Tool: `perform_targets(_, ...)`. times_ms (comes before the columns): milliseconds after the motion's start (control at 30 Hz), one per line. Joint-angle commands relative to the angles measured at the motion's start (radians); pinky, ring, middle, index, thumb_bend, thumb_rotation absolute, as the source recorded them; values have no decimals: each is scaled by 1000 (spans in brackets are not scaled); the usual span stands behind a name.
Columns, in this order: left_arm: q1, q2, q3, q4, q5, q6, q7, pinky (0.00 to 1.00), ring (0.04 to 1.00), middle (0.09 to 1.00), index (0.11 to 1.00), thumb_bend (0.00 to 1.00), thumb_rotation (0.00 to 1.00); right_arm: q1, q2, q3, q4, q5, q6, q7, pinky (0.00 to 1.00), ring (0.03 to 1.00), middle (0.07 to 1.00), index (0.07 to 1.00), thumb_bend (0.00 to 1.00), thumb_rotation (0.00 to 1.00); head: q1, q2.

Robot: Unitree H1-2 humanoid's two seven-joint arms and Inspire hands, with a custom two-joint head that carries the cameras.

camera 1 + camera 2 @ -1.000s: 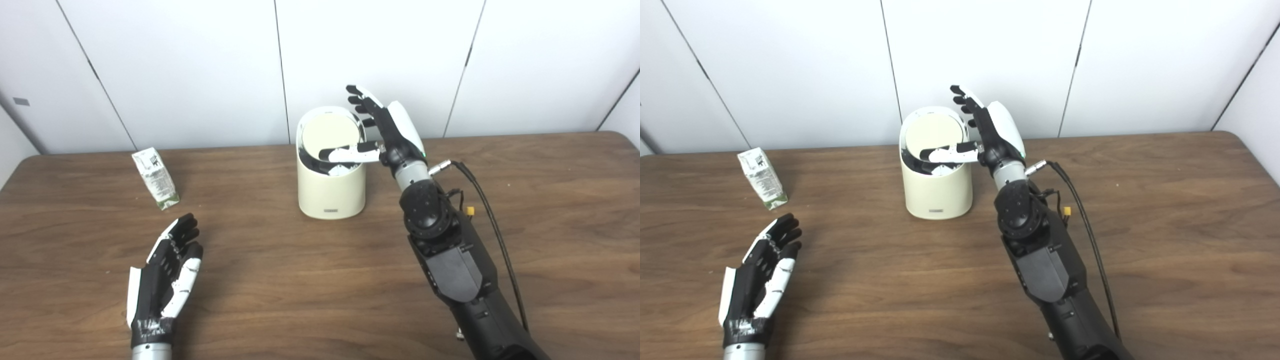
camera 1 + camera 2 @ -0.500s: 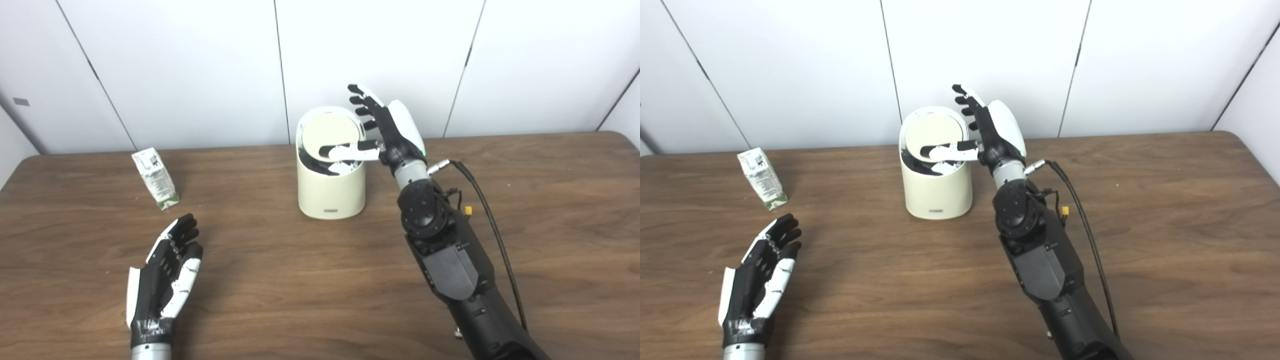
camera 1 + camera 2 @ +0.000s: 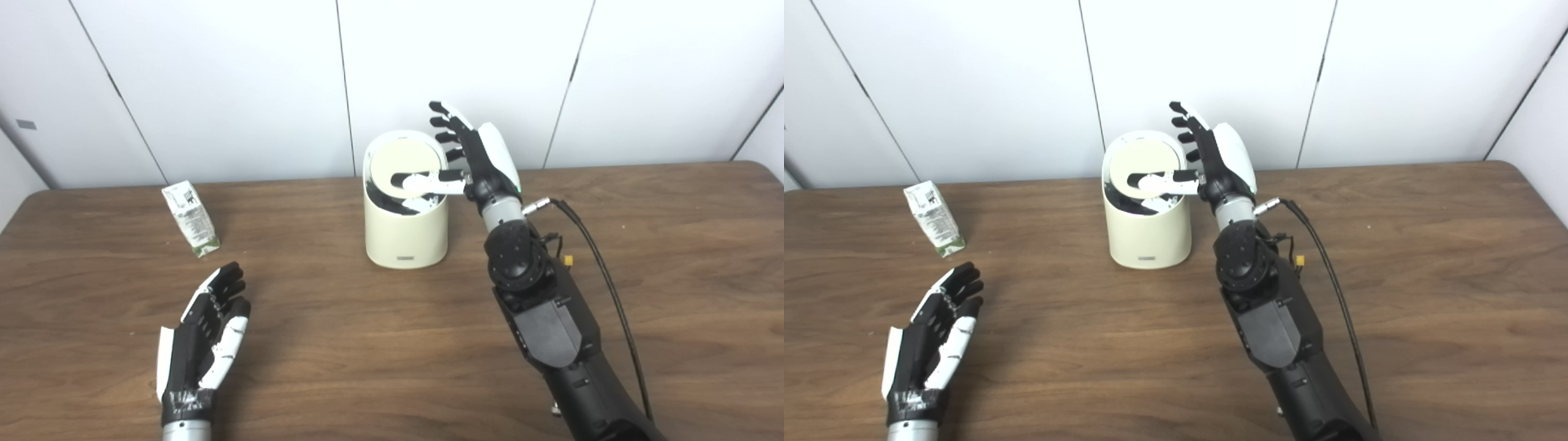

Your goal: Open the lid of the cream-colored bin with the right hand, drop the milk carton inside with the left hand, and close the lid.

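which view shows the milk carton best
The left eye view, slightly: the milk carton stands further in from the picture's edge, its printed side and green base plain. The right eye view shows the same carton nearer the left edge, equally unobstructed, standing apart from the left robot hand.

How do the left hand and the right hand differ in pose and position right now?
The left hand lies low over the near part of the table, short of the milk carton and apart from it; the right hand is raised at the cream-colored bin. The left hand touches nothing, while the right hand's thumb reaches across the tilted lid. Both hands are open, fingers apart, holding nothing.
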Motion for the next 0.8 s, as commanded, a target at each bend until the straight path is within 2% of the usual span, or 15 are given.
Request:
perform_targets(0,31,-17,-11,21,-3,-9,9,797,829,845,866,565,615,-50,-4,6,-14,-14,-53,-25,663,792,839,873,806,298,0,1)
perform_targets(400,34,-18,-11,14,-11,3,6,796,836,847,868,561,574,-38,-5,12,10,-16,-80,-52,703,799,831,866,794,250,4,0)
perform_targets(633,37,-18,-11,13,-10,-2,5,793,831,849,866,561,571,-18,12,15,4,-31,-59,-80,757,823,832,860,749,183,5,3)
perform_targets(767,37,-15,-12,14,-6,-8,5,787,832,851,868,552,577,-10,14,28,5,-53,-80,-115,757,813,818,870,764,135,2,1)
